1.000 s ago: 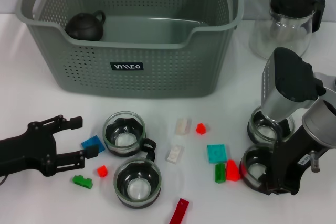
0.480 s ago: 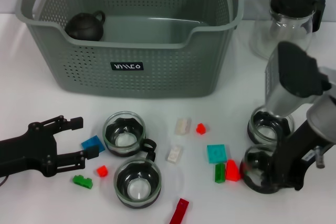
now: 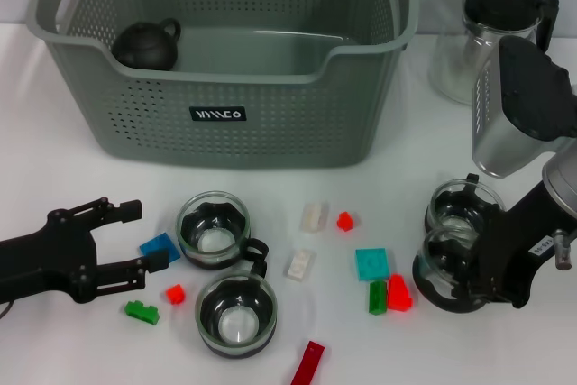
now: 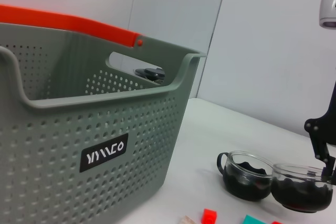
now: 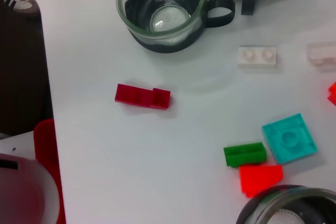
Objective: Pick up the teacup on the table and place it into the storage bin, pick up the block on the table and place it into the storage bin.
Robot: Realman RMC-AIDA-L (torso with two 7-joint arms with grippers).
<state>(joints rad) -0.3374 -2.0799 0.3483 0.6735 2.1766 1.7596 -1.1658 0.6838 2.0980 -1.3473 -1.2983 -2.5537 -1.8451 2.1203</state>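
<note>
My right gripper (image 3: 475, 279) is shut on the rim of a glass teacup (image 3: 448, 270) with a black base, held at the table's right next to a second teacup (image 3: 464, 206). That held teacup (image 4: 302, 186) also shows in the left wrist view, and its rim (image 5: 287, 206) in the right wrist view. Two more teacups (image 3: 214, 229) (image 3: 236, 313) stand left of centre. Small blocks lie around them: blue (image 3: 160, 248), teal (image 3: 371, 263), green (image 3: 377, 297), dark red (image 3: 308, 364). The grey-green storage bin (image 3: 225, 114) stands behind. My left gripper (image 3: 133, 236) rests open at the front left, near the blue block.
A black teapot (image 3: 146, 45) sits inside the bin at its left end. A glass jug (image 3: 491, 33) with a black lid stands at the back right. White blocks (image 3: 314, 215) (image 3: 300, 264) and red ones (image 3: 344, 221) (image 3: 175, 293) dot the table's middle.
The right gripper has moved up and slightly right with its teacup, which now overlaps the second teacup behind it. The left arm has not moved.
</note>
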